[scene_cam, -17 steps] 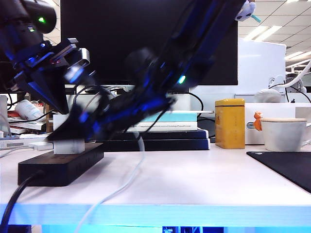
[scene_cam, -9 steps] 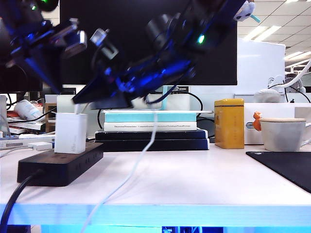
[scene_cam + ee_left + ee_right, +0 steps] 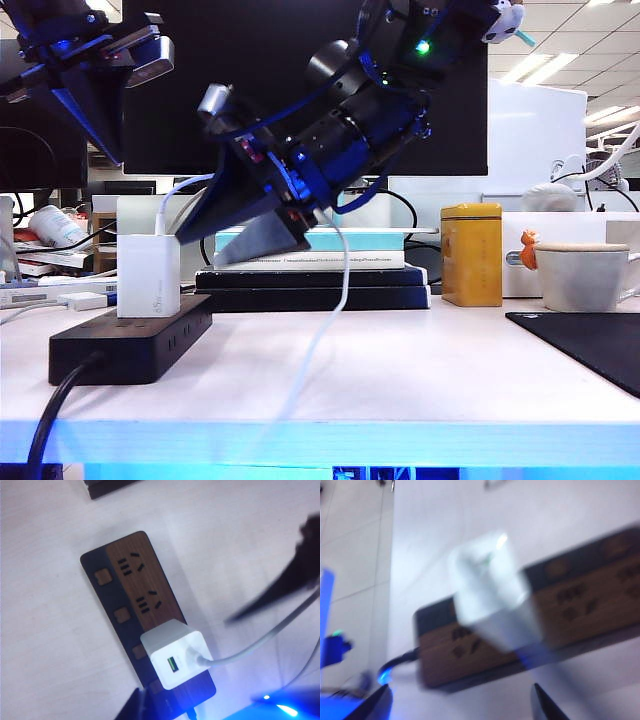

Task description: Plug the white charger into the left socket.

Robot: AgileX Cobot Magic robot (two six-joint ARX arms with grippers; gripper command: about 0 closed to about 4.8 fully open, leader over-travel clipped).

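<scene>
The white charger (image 3: 148, 276) stands upright, seated in a socket at the cord end of the black power strip (image 3: 130, 340). The left gripper (image 3: 95, 120) hangs high above it, jaws closed, empty. The right gripper (image 3: 235, 235) hovers beside it, fingers parted, holding nothing.

You look across a pale table (image 3: 420, 370) with a blue glow along its front edge. Behind it stands a large dark monitor (image 3: 250, 80), and under the monitor lies a stack of books (image 3: 330, 270). To the right you see a yellow tin (image 3: 473, 254), then a white cup (image 3: 585, 275) with a small orange figure (image 3: 530, 250) just beside it. A black mat (image 3: 590, 345) covers the right corner of the table. Above, on the right, the ceiling (image 3: 560, 40) has white panels with long strip lights.
</scene>
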